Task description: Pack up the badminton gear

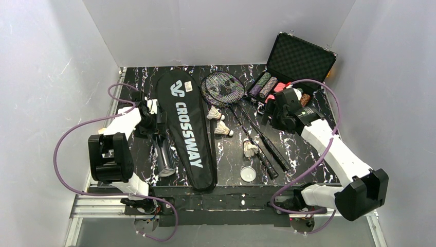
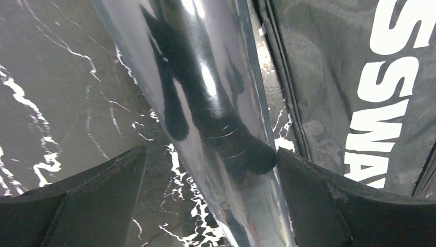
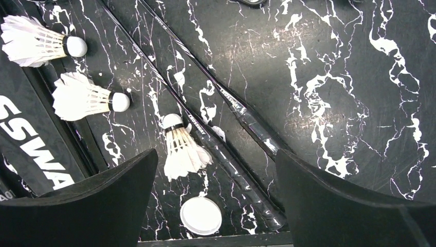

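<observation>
Left of bag (image 1: 187, 128) edge, left tool (image 2: 210, 153) spread astride tube (image 2: 205, 77), right tool (image 3: 217, 153) spread wide

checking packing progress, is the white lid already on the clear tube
No, the white lid lies by the racket handles, apart from the clear tube.

A black, white-veined worktop (image 1: 229, 157) is seen, with a long black racket bag (image 1: 187, 128) laid lengthwise on it. A clear tube (image 1: 163, 157) is laid just left of the bag. Two rackets (image 1: 222, 88), three shuttlecocks (image 1: 223, 129) and a round white lid (image 1: 248, 174) are spread to the right of the bag. Farther right of the bag, an opened black case (image 1: 301, 59) is set.
</observation>
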`<action>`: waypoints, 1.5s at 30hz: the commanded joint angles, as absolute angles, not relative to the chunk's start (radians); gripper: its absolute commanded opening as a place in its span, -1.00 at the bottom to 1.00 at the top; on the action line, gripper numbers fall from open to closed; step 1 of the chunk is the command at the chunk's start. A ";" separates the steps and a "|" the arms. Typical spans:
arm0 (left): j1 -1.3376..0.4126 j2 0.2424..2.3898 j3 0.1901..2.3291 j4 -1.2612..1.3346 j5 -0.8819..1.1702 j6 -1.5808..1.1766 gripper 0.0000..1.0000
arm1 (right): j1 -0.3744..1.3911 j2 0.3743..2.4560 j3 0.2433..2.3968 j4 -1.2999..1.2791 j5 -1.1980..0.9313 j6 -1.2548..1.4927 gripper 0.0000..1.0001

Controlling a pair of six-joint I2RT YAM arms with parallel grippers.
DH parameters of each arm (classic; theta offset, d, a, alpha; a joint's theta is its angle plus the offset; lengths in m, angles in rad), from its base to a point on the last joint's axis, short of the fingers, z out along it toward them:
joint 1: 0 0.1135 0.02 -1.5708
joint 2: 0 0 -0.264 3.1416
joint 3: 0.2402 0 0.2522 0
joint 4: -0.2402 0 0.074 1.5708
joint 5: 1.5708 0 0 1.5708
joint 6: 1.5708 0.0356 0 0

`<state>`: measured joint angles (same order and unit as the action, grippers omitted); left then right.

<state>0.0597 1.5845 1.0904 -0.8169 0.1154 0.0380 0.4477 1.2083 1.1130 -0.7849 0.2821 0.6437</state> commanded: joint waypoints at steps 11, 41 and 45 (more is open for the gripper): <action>0.053 1.648 1.059 -0.732 0.076 0.128 0.69 | 0.575 1.610 1.567 -0.900 0.389 0.605 0.86; 0.146 1.142 0.892 -0.925 0.140 0.817 -0.25 | 0.712 2.345 2.305 -0.893 0.259 0.736 0.63; 0.147 1.143 0.903 -0.940 0.167 0.806 -0.26 | 0.713 2.381 2.345 -0.883 0.245 0.754 0.61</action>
<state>0.1467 1.1576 0.8539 -0.8967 0.1047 0.7792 0.7128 2.3692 2.2719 -0.9318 0.2611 0.7136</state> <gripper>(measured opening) 0.646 0.814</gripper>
